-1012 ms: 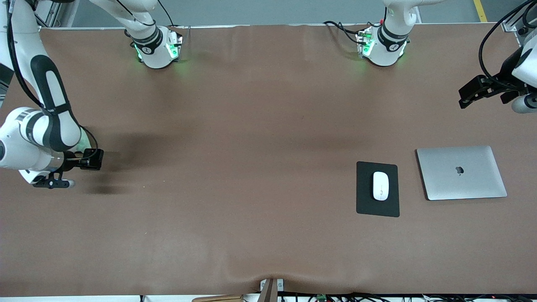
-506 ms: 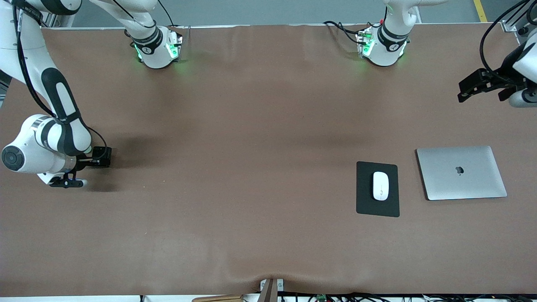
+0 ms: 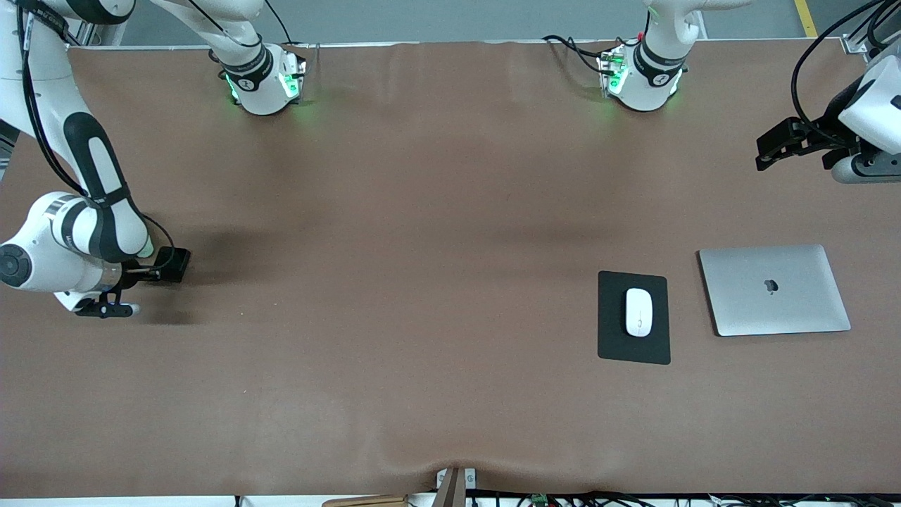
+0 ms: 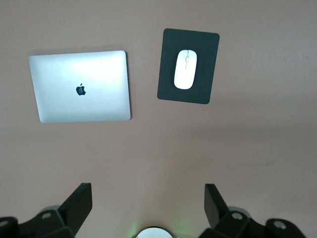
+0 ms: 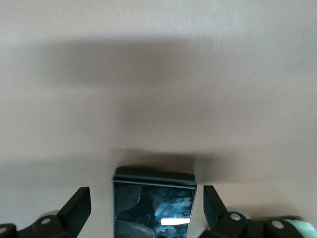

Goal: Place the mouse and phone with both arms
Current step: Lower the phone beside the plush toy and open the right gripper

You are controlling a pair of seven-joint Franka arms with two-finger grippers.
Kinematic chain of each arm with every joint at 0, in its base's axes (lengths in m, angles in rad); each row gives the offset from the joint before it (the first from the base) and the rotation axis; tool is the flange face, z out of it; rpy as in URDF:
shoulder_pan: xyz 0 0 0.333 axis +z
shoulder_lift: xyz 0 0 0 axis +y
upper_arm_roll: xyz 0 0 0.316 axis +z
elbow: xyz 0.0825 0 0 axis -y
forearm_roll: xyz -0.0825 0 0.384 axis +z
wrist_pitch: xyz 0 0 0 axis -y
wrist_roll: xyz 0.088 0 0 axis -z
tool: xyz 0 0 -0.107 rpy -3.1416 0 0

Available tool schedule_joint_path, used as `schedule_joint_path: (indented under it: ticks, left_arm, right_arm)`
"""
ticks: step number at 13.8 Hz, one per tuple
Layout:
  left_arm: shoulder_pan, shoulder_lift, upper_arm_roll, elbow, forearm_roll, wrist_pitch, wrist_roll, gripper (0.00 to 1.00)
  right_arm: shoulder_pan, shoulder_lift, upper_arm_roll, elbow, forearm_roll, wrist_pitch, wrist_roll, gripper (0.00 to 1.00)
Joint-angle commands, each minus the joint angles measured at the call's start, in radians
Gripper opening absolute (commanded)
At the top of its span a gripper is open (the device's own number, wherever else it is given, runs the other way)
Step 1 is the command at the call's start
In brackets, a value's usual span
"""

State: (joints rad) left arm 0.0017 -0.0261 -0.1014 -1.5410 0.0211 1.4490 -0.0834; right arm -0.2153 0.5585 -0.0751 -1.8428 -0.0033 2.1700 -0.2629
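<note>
The white mouse (image 3: 639,312) lies on a black pad (image 3: 633,350) beside a closed laptop; it also shows in the left wrist view (image 4: 185,69). The black glossy phone (image 5: 153,206) lies between my right gripper's (image 5: 148,210) open fingers, with a gap on each side. In the front view my right gripper (image 3: 105,308) is low over the table at the right arm's end, and the arm hides the phone. My left gripper (image 3: 855,169) is open and empty, high over the left arm's end of the table, and shows in its own view (image 4: 148,206).
A closed silver laptop (image 3: 774,290) lies beside the pad, toward the left arm's end; it also shows in the left wrist view (image 4: 79,87). The two arm bases (image 3: 264,81) (image 3: 640,77) stand along the table edge farthest from the front camera.
My right hand shifted a little toward the table's middle and settled low. My left hand drifted toward the bases' edge of the table. The mouse, pad and laptop have not moved.
</note>
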Motion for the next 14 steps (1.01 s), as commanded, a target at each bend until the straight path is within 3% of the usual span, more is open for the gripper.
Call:
schedule_joint_path:
  ticks: [1,7,10,14]
  left_arm:
    - [-0.003,-0.032,0.002,-0.022,0.000,-0.007,0.019,1.00]
    - [0.004,-0.018,-0.032,-0.024,0.000,0.002,0.017,1.00]
    - [0.009,-0.020,-0.027,-0.025,0.000,0.002,0.017,1.00]
    - [0.038,-0.031,-0.023,-0.028,0.000,-0.007,0.020,1.00]
  right_arm:
    - [0.040,-0.081,0.006,0.092,-0.020,-0.161,0.016,1.00]
    - [0.155,-0.213,0.015,0.336,-0.017,-0.534,0.123,1.00]
    - [0.258,-0.333,0.014,0.341,-0.017,-0.665,0.282,1.00]
    - [0.231,-0.469,0.008,0.333,0.005,-0.696,0.295,1.00]
